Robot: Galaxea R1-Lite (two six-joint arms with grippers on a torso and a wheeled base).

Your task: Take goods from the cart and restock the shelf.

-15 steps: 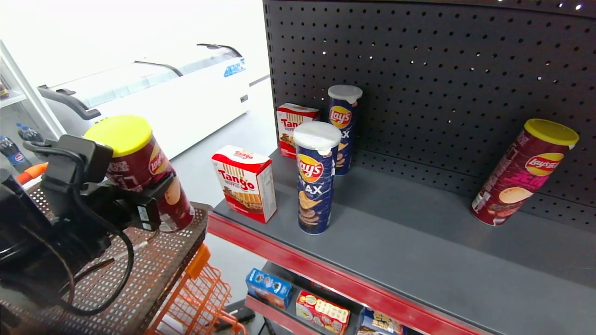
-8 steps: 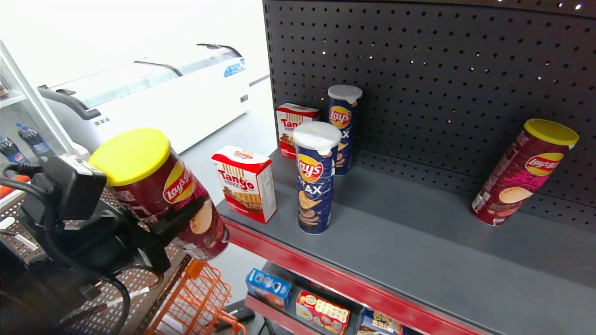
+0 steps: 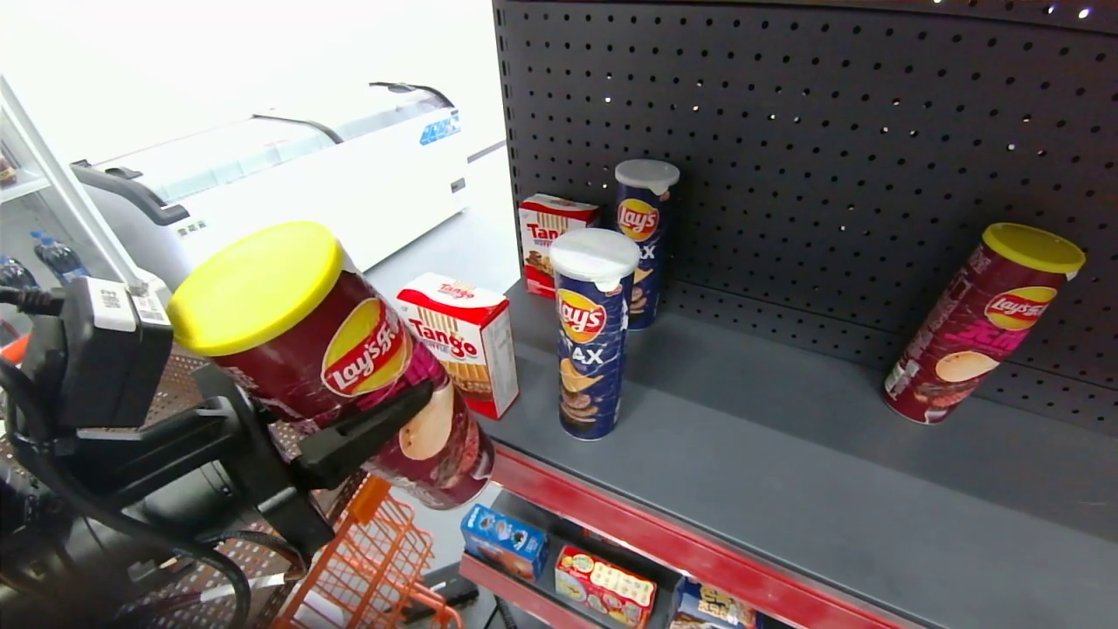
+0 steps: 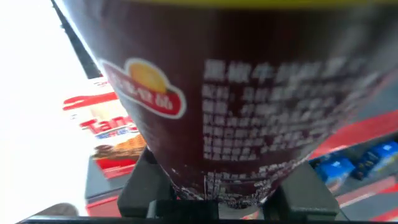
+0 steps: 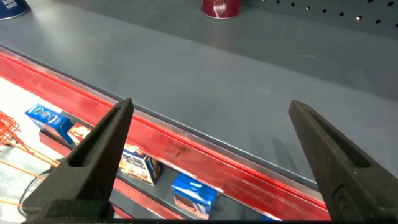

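Note:
My left gripper (image 3: 341, 411) is shut on a maroon chips can with a yellow lid (image 3: 349, 358), held tilted in the air to the left of the shelf's red front edge (image 3: 664, 542), above the cart (image 3: 367, 559). Seen from the left wrist, that can (image 4: 249, 99) sits between the fingers. On the grey shelf (image 3: 786, 454) a second maroon can (image 3: 983, 323) stands near the pegboard at the right. My right gripper (image 5: 217, 162) is open, hovering off the shelf's front edge (image 5: 205, 149) with nothing between its fingers.
Two blue chips cans (image 3: 594, 332) (image 3: 645, 240) and two red-and-white wafer boxes (image 3: 458, 341) (image 3: 552, 236) stand on the shelf's left part. The middle of the shelf is bare. Boxes (image 3: 603, 581) fill the lower shelf. A white freezer (image 3: 288, 192) stands behind.
My left gripper has carried the maroon can up off the cart's mesh top and to the right, toward the shelf's front edge. The goods on the shelf have not moved.

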